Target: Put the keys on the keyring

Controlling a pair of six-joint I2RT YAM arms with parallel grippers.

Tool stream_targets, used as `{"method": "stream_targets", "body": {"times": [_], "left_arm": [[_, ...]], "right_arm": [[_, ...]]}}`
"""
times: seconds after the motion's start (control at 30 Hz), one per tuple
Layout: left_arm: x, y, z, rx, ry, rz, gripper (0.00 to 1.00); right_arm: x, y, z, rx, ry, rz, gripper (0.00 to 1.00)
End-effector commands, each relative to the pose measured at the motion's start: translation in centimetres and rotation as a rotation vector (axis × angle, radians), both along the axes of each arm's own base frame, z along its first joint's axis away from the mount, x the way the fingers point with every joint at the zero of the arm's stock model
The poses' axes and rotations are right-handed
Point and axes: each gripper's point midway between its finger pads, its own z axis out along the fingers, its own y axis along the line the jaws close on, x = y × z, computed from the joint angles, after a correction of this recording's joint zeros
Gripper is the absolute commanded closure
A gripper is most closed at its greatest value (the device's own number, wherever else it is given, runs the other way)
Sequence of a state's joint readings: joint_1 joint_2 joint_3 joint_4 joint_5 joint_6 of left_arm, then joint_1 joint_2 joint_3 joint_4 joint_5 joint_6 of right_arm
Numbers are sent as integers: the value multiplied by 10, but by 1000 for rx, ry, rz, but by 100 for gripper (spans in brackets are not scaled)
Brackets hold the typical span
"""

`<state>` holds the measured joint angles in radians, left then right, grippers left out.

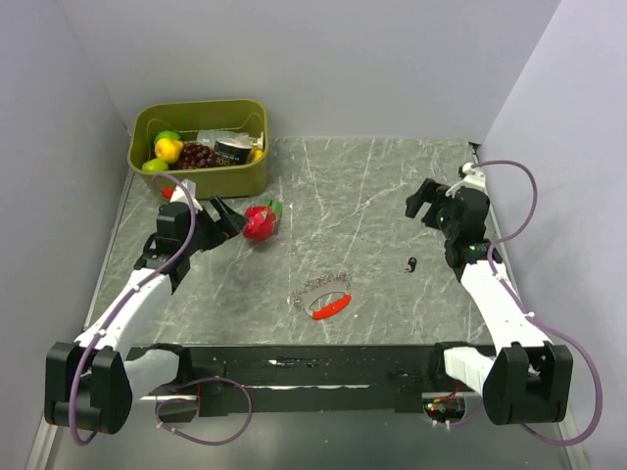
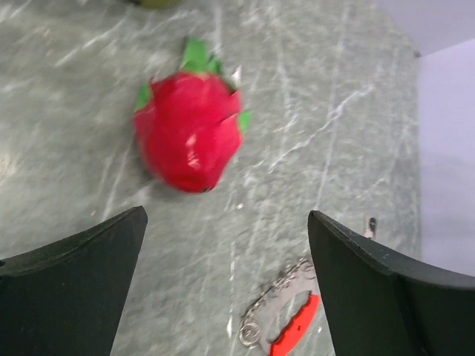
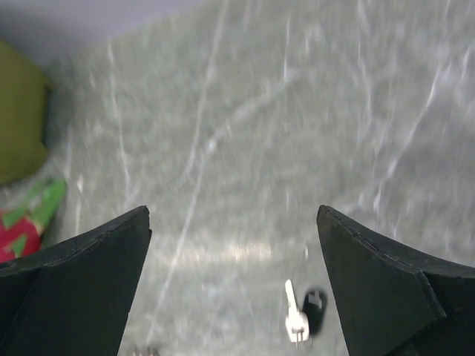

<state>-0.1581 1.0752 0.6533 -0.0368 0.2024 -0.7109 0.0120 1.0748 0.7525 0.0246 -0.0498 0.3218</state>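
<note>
Hovering apart, my left gripper (image 1: 228, 219) and right gripper (image 1: 421, 202) both stand wide and hold nothing. The keyring (image 1: 325, 299) lies on the table (image 1: 372, 186) between them, nearer the arm bases. My left wrist view cuts off its red end. Right of the keyring lies a key (image 3: 295, 315), small and too blurred to make out. Left of the keyring lies a red toy (image 2: 189, 133).
</note>
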Motion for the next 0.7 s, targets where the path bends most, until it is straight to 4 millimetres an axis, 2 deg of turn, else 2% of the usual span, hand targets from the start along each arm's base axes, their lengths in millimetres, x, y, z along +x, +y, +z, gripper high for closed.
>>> {"method": "stream_targets", "body": {"times": [0.0, 0.03, 0.07, 0.1, 0.13, 0.17, 0.2, 0.23, 0.27, 0.33, 0.37, 0.43, 0.53, 0.67], "left_arm": [[23, -19, 58, -56, -175, -86, 4], [25, -28, 49, -48, -143, -111, 4], [28, -35, 54, -41, -148, -128, 4], [31, -42, 44, -15, -121, -156, 4], [25, -60, 38, 3, -95, -207, 4], [28, -71, 48, 15, -110, -228, 4], [32, -78, 34, 55, -68, -229, 4], [30, -89, 33, 74, -56, -252, 4], [22, -110, 36, 92, -35, -300, 4], [20, -126, 18, 145, 24, -312, 4], [9, -142, 15, 156, 46, -352, 4], [-6, -161, -6, 170, 112, -383, 2], [-33, -175, -35, 169, 218, -416, 5], [-63, -167, -75, 214, 347, -364, 7]], "right_arm": [[-20, 7, -29, 40, 179, 33, 0], [-21, 19, -33, 25, 203, 72, 0], [-23, 25, -39, 12, 230, 91, 0], [-26, 33, -45, -5, 262, 114, 0], [-33, 50, -56, -35, 316, 164, 0], [-37, 61, -62, -53, 343, 193, 0], [-42, 69, -68, -64, 361, 220, 0], [-49, 79, -78, -62, 400, 249, 0], [-56, 97, -82, -64, 410, 305, 0], [-70, 116, -97, -44, 453, 371, 0], [-77, 129, -101, -37, 463, 413, 2], [-89, 144, -117, -22, 517, 469, 8], [-104, 163, -133, -14, 573, 531, 15], [-118, 177, -149, -19, 629, 570, 23]]}}
